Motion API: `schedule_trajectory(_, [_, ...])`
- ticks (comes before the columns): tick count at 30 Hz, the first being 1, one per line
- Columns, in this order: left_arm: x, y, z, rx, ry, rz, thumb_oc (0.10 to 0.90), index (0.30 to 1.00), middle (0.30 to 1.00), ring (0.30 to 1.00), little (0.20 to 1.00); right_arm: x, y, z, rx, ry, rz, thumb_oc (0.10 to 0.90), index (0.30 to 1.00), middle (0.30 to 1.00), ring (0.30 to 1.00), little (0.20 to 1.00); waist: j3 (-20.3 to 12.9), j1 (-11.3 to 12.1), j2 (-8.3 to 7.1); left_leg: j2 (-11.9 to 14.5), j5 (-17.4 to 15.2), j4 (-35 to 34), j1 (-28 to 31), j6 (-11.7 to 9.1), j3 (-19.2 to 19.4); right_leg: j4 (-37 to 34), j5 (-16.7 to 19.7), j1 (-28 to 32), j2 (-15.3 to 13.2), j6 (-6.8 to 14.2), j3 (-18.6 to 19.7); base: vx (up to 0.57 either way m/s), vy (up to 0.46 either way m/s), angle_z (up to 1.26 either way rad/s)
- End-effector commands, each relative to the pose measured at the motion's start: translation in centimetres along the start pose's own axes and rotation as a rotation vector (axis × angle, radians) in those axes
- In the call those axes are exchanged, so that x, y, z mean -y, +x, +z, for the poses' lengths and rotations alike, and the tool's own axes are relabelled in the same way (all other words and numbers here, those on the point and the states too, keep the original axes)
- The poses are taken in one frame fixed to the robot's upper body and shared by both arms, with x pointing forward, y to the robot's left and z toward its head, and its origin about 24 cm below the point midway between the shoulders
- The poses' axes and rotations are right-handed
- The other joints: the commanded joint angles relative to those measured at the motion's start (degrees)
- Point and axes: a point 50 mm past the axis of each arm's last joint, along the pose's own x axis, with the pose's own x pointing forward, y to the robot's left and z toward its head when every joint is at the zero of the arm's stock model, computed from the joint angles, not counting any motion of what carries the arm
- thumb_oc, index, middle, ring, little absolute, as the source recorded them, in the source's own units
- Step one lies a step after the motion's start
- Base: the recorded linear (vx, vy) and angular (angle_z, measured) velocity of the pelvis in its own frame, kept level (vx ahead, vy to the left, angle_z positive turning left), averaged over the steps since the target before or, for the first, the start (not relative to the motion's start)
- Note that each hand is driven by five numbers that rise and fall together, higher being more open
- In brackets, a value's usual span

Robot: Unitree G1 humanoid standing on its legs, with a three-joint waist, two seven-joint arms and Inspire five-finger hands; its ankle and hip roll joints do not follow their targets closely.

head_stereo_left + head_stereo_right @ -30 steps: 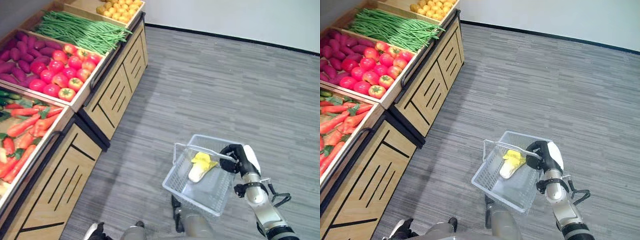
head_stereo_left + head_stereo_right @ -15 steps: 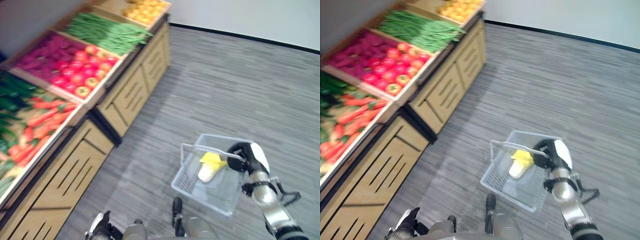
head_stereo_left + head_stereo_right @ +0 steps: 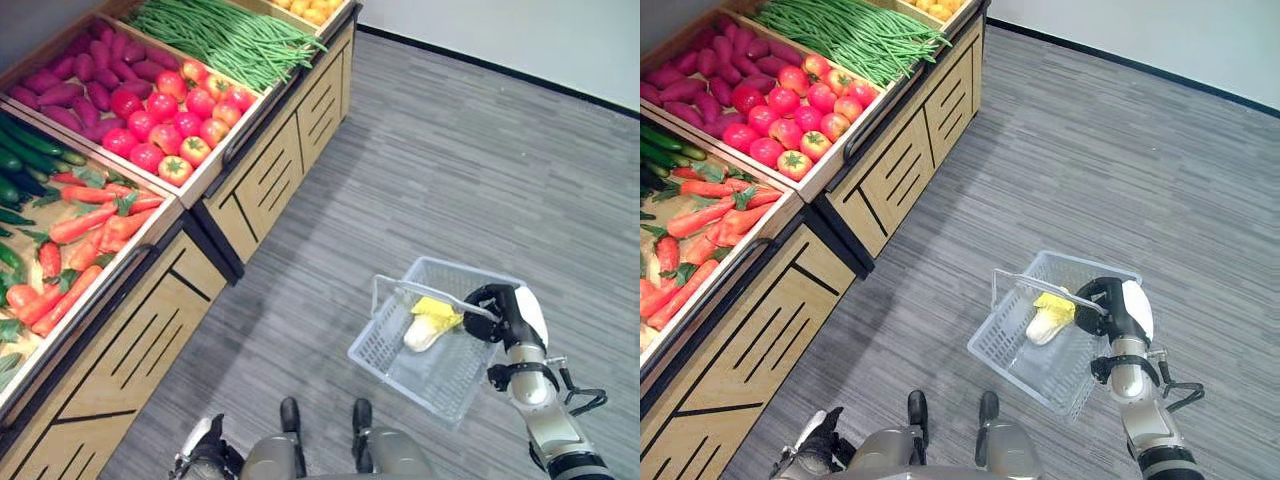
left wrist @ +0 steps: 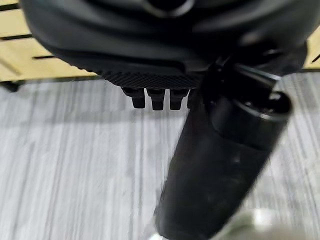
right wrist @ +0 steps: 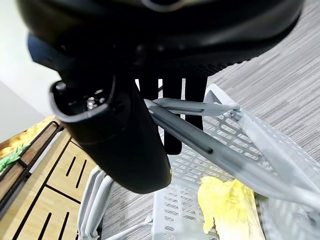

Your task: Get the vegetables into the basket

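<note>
Produce stand (image 3: 150, 300) stands well left of the carried basket (image 3: 400, 365).

The carrot crate (image 3: 60, 250) is cut off at the picture's edge; the left hand (image 4: 155, 97) fingertips barely show.

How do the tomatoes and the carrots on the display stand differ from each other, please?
The tomatoes are round and mostly red, some tinged yellow-orange; the carrots are long, tapered and orange-red. The tomatoes lie close together in the bin beside the purple vegetables, while the carrots lie at mixed angles in the next bin, nearer the robot, beside the cucumbers. The carrots carry leafy green tops; the tomatoes show only small green stems. Both sit in wooden bins.
</note>
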Motion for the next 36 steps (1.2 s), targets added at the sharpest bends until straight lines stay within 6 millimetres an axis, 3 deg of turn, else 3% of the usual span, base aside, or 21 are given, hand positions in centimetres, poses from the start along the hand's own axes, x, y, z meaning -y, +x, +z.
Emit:
schedule_trajectory(1, [-2.5, 0.1, -2.8, -0.086, -0.001, 0.078, 0.9, 1.0, 1.0, 1.0, 1.0, 2.6, 1.8, 5.5, 0.252, 0.109, -0.161, 0.4, 0.3, 0.3, 0.3, 0.3, -3.6, 1.3, -2.95, 2.1, -5.1, 8.1, -3.9, -1.8, -0.2, -5.7, 10.8, 6.2, -8.9, 9.9, 3.4, 0.06, 0.135, 0.11])
schedule_trajectory(5, [-2.8, 0.0, -3.5, -0.11, 0.004, 0.084, 0.9, 1.0, 1.0, 1.0, 1.0, 2.2, 1.7, 5.5, 0.246, 0.113, -0.146, 0.4, 0.3, 0.3, 0.3, 0.3, -3.8, 1.7, -3.61, 1.2, -5.2, 6.6, -3.1, -1.2, -0.1, -5.7, 13.8, 6.0, -9.6, 10.7, 3.3, 0.06, 0.118, 0.09])
schedule_trajectory(12, [-2.2, -0.3, -4.2, -0.132, -0.005, 0.066, 0.9, 1.0, 1.0, 1.0, 1.0, 1.5, 1.9, 5.2, 0.223, 0.111, -0.12, 0.4, 0.3, 0.3, 0.3, 0.3, -3.8, 1.9, -3.39, -0.4, -4.6, 3.5, -1.4, 0.0, -0.6, -2.4, 18.1, 4.5, -10.1, 11.2, 3.8, 0.04, 0.104, 0.0])
schedule_trajectory(14, [-2.3, -0.3, -4.2, -0.129, -0.017, 0.071, 0.9, 1.0, 1.0, 1.0, 1.0, 1.4, 2.0, 5.3, 0.224, 0.107, -0.11, 0.4, 0.3, 0.3, 0.3, 0.3, -3.5, 1.8, -2.59, -0.5, -4.5, 3.2, -1.2, 0.6, -1.3, 1.3, 17.3, 4.0, -9.1, 10.7, 4.8, 0.03, 0.11, 0.02])
schedule_trajectory(15, [-2.4, -0.2, -4.3, -0.133, -0.023, 0.076, 0.9, 1.0, 1.0, 1.0, 1.0, 1.2, 2.0, 5.4, 0.231, 0.108, -0.099, 0.4, 0.3, 0.3, 0.3, 0.3, -3.3, 1.4, -2.09, -0.7, -4.4, 2.3, -0.4, 0.7, -2.2, 2.7, 16.1, 2.7, -7.3, 10.0, 6.5, 0.09, 0.095, -0.02])
schedule_trajectory(22, [-2.4, -0.2, -4.2, -0.144, -0.048, 0.079, 0.9, 1.0, 1.0, 1.0, 1.0, 1.3, 2.1, 5.6, 0.243, 0.128, -0.104, 0.4, 0.3, 0.3, 0.3, 0.3, -1.9, -0.3, -1.13, -0.7, -4.9, 1.7, 2.5, 0.0, -6.2, -2.1, 9.6, -3.1, -2.4, 8.7, 10.1, 0.12, -0.013, 0.26])
schedule_trajectory(25, [-2.3, -0.2, -4.3, -0.155, -0.054, 0.074, 0.9, 1.0, 1.0, 1.0, 1.0, 1.5, 2.2, 5.8, 0.253, 0.133, -0.111, 0.4, 0.3, 0.3, 0.3, 0.3, -0.7, -1.7, -1.65, -1.8, -6.5, 2.3, 4.8, -0.5, -10.4, -7.4, 11.3, -6.6, 0.2, 9.3, 15.4, 0.21, -0.11, 0.61])
schedule_trajectory(26, [-2.3, -0.2, -4.3, -0.155, -0.054, 0.074, 0.9, 1.0, 1.0, 1.0, 1.0, 1.5, 2.2, 5.8, 0.253, 0.133, -0.111, 0.4, 0.3, 0.3, 0.3, 0.3, -0.7, -1.7, -1.65, -1.8, -6.5, 2.3, 4.8, -0.5, -10.4, -7.4, 11.3, -6.6, 0.2, 9.3, 15.4, 0.26, -0.195, 0.99])
schedule_trajectory(27, [-2.2, -0.2, -4.3, -0.16, -0.064, 0.072, 0.9, 1.0, 1.0, 1.0, 1.0, 1.6, 2.3, 5.8, 0.252, 0.135, -0.111, 0.4, 0.3, 0.3, 0.3, 0.3, -0.6, -2.1, -1.92, -2.3, -7.3, 2.5, 5.9, -0.9, -13.4, -7.8, 11.9, -7.0, 1.2, 9.5, 16.4, 0.18, -0.175, 1.14])
schedule_trajectory(31, [-1.8, -0.4, -4.8, -0.186, -0.065, 0.067, 0.9, 1.0, 1.0, 1.0, 1.0, 1.4, 2.2, 5.6, 0.242, 0.142, -0.097, 0.4, 0.3, 0.3, 0.3, 0.3, -1.5, -1.9, -2.47, -1.5, -7.5, 2.8, 6.8, -2.2, -16.7, -7.2, 10.4, -4.9, 1.8, 8.2, 15.2, 0.15, -0.222, 1.15])
schedule_trajectory(33, [-1.2, -0.7, -5.4, -0.219, -0.093, 0.062, 0.9, 1.0, 1.0, 1.0, 1.0, 1.6, 2.2, 5.8, 0.26, 0.135, -0.087, 0.4, 0.3, 0.3, 0.3, 0.3, -2.9, -1.5, -1.59, 1.1, -5.7, 2.0, 8.0, -3.8, -18.5, -6.9, 8.8, -3.7, 3.1, 6.7, 13.1, 0.25, -0.394, 0.72])
schedule_trajectory(36, [-0.8, -0.7, -5.3, -0.218, -0.086, 0.052, 0.9, 1.0, 1.0, 1.0, 1.0, 2.1, 2.4, 6.4, 0.289, 0.132, -0.093, 0.4, 0.3, 0.3, 0.3, 0.3, -3.4, -1.4, -0.79, 2.9, -4.1, 2.1, 7.4, -5.0, -20.3, -6.3, 7.2, -2.9, 3.7, 5.6, 10.5, 0.11, -0.249, 0.25])
